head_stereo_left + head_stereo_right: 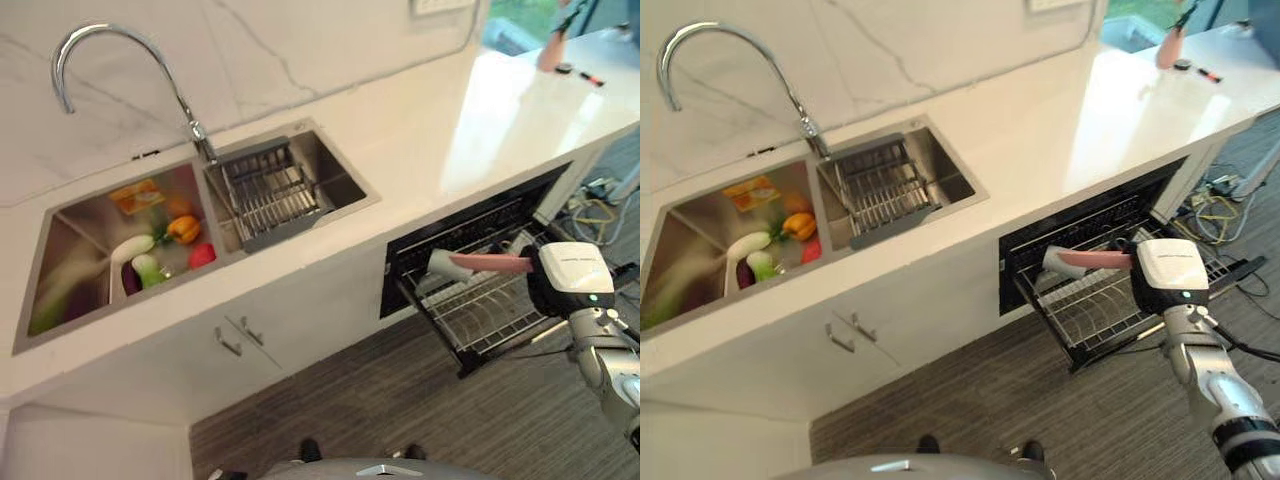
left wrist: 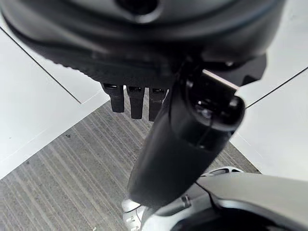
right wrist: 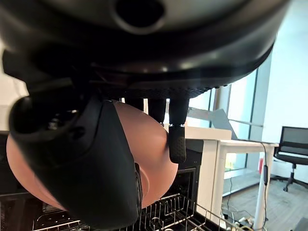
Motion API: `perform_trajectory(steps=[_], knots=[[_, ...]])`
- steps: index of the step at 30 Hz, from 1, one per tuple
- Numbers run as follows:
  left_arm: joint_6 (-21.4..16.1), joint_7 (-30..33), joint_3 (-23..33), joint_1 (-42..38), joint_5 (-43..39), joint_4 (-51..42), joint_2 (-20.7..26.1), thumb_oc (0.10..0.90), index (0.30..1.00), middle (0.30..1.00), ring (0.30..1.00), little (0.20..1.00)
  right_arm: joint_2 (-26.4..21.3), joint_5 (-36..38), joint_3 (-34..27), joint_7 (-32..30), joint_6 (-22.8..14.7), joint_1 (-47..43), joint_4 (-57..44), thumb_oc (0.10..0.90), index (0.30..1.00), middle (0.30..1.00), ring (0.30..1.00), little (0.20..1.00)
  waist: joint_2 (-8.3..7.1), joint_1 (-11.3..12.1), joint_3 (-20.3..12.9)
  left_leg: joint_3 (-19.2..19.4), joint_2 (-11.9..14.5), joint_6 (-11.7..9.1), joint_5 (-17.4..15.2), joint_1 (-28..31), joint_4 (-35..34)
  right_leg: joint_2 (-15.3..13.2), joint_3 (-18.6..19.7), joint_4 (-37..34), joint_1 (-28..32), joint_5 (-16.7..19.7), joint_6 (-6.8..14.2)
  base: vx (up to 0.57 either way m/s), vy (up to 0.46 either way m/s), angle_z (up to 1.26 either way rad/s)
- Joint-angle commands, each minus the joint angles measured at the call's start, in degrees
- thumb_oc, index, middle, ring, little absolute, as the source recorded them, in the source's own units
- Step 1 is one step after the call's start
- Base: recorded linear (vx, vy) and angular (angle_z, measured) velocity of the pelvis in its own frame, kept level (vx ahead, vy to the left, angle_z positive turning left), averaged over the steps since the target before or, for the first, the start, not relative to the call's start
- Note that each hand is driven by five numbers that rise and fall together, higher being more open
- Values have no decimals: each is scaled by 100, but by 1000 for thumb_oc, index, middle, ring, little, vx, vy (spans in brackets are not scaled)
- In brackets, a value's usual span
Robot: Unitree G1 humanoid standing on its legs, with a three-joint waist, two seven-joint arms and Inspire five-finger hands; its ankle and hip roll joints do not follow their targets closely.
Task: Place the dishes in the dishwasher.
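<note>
My right hand (image 3: 96, 159) has its thumb and fingers (image 3: 176, 130) pinched on a pink plate (image 1: 490, 263), held edge-on over the pulled-out dishwasher rack (image 1: 490, 310). The rack stands clear of the counter's (image 1: 420, 150) front edge, its outer corner over the wood-grain floor (image 1: 400, 400). The plate's far end sits near a white piece (image 1: 438, 264) in the rack, probably a cup, though I can't tell for certain. Most of the rack's wire bed beneath the plate is bare.

My left hand (image 2: 183, 144) hangs over the floor with fingers open and nothing in it.

Toward the counter's left end, the sink (image 1: 60, 250) holds mixed colourful items (image 1: 165, 245) in one basin and a wire drainer (image 1: 265, 190) in the other, under the faucet (image 1: 110, 45). The counter between the sink and its far right corner is open.
</note>
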Motion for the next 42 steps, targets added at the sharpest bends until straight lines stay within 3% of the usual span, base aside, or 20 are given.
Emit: perform_trajectory(steps=[1,6,9,10,11,16,21,24,27,30,36,39,40,41,42], knots=[[-20,41,-84,-364,-200,263,134,800,900,900,900,900,-6,399,120,-379,91,-1312,207,400,300,300,300,300,-397,213,334,-339,-287,204,-717,62,56,-273,-44,-186,-133,146,466,-128,-19,33],[-94,140,-308,-501,-546,302,173,800,900,900,900,900,263,877,1109,-207,106,-2579,1730,400,300,300,300,300,-292,414,674,-502,-373,184,-514,-515,90,-318,5,-127,-653,267,447,-131,-6,18],[-108,192,-329,-573,-642,320,173,800,900,900,900,900,399,1012,1310,-70,116,-2768,2158,400,300,300,300,300,-272,460,764,-522,-393,182,-470,-619,111,-325,21,-107,-745,276,434,-71,-4,7],[-129,208,-328,-601,-681,316,176,800,900,900,900,900,448,1013,1416,15,114,-2792,2413,549,524,524,524,524,-265,474,790,-546,-399,184,-464,-657,121,-326,18,-106,-767,275,426,-51,-20,5],[-153,204,-319,-603,-725,292,179,800,900,900,900,900,461,967,1511,110,142,-2808,2573,800,900,900,900,900,-259,482,820,-558,-405,182,-462,-677,138,-330,19,-105,-773,276,422,-42,-25,2],[-175,229,-302,-589,-727,271,207,800,900,900,900,900,492,852,1341,146,330,-2625,2849,800,900,900,900,900,-237,472,828,-588,-426,187,-491,-602,165,-335,-32,-96,-678,248,413,-1,-9,11],[-121,269,-109,-574,-645,354,238,800,900,900,900,900,172,679,678,-109,573,-2187,2061,800,900,900,900,900,-344,381,700,-549,-401,192,-585,-396,161,-311,-81,-93,-481,189,402,23,-13,9],[-64,288,148,-556,-469,468,260,800,900,900,900,900,-318,560,-303,-374,693,-1509,1006,800,900,900,900,900,-475,262,480,-493,-348,187,-680,-128,136,-244,-97,-116,-264,128,395,75,-32,-5],[-40,273,218,-559,-380,505,270,800,900,900,900,900,-502,520,-804,-485,729,-1151,702,800,900,900,900,900,-541,221,375,-470,-315,182,-704,-6,125,-212,-94,-140,-176,109,385,44,-27,-11],[4,235,304,-577,-202,588,252,800,900,900,900,900,-693,730,-1752,-701,767,-588,394,800,900,900,900,900,-635,116,191,-366,-241,167,-782,279,71,-130,-19,-193,8,66,380,72,-40,-13],[29,244,357,-688,-212,638,193,800,900,900,900,900,-687,1312,-2863,-1043,860,-5,158,800,900,900,900,900,-698,-18,-11,-228,-156,152,-855,530,38,-41,138,-208,148,9,358,47,-30,-31],[41,298,447,-740,-316,593,133,800,900,900,900,900,-369,1622,-3614,-1224,941,662,-2,800,900,900,900,900,-703,-132,-96,-162,-107,143,-900,641,21,-6,179,-208,218,-38,351,33,-23,-13],[45,332,485,-725,-390,551,75,800,900,900,900,900,-29,1858,-4048,-1364,1001,1178,190,444,366,366,366,366,-697,-205,-137,-137,-84,135,-911,675,13,10,188,-197,243,-61,337,64,-34,-25],[42,344,490,-708,-415,546,39,800,900,900,900,900,143,1968,-4128,-1432,1029,1365,433,400,300,300,300,300,-680,-242,-143,-136,-69,129,-949,707,20,25,182,-190,277,-92,335,36,-28,-19],[42,344,478,-708,-417,544,43,800,900,900,900,900,148,1975,-4141,-1438,1020,1380,436,400,300,300,300,300,-693,-232,-155,-133,-79,130,-910,685,8,16,184,-190,250,-71,329,0,0,0]])
